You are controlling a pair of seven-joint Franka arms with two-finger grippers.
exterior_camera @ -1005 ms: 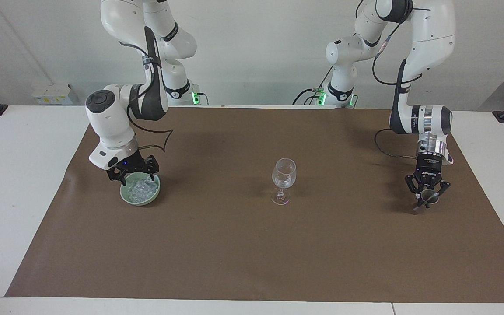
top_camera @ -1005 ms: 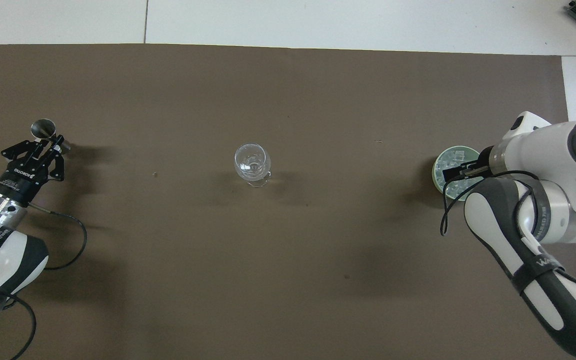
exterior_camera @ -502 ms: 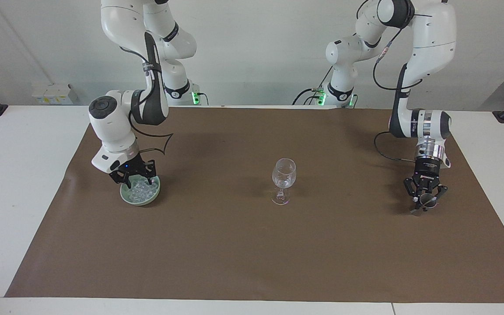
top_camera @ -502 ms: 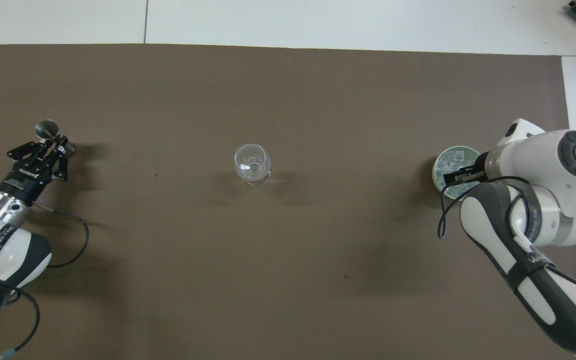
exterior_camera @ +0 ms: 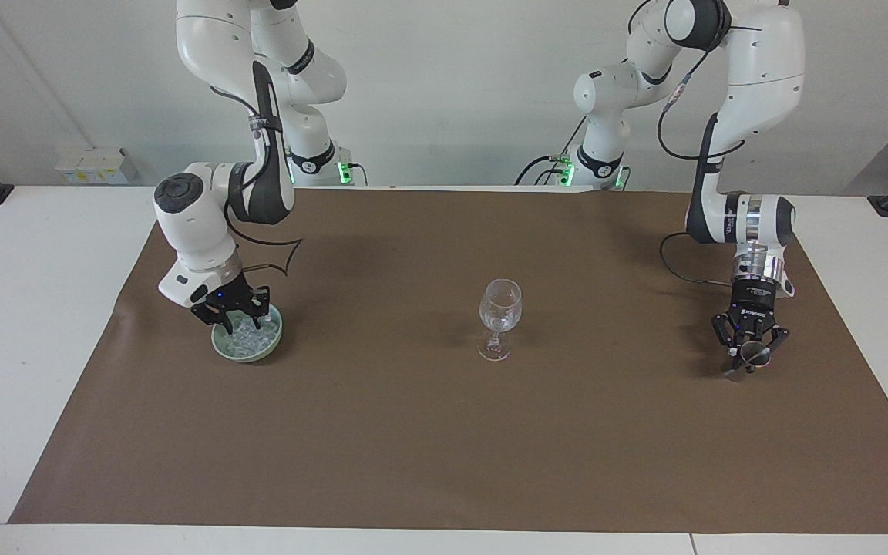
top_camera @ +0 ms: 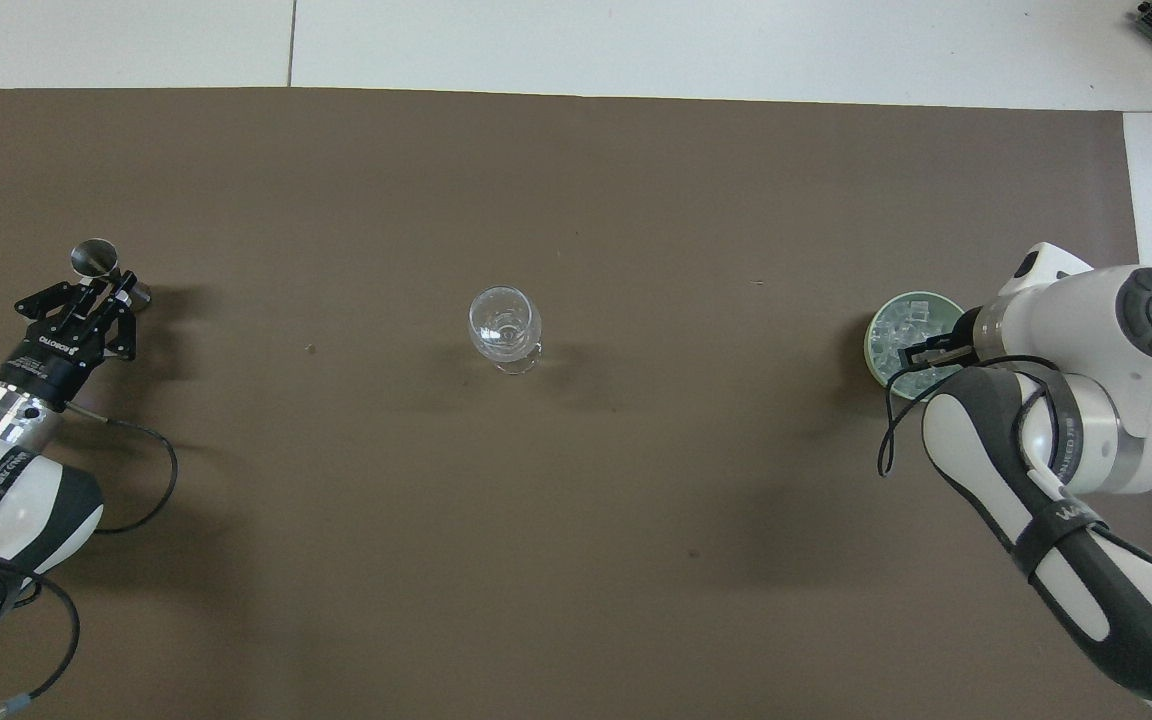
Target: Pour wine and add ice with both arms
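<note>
A brown mat covers a white tabletop seen from across, two white robot arms at the top of the frame. At centre stands a clear stemmed glass; whether it holds any liquid cannot be told, and no ice shows in it. At left of the frame, the right claw dips into a pale green bowl heaped with ice; its fingers look partly drawn in, and whether they grip a chunk cannot be told. At right of the frame, the left claw is clamped on a small metal cup low over the mat. Adding ice looks barely begun. Nothing stands between bowl and glass.
</note>
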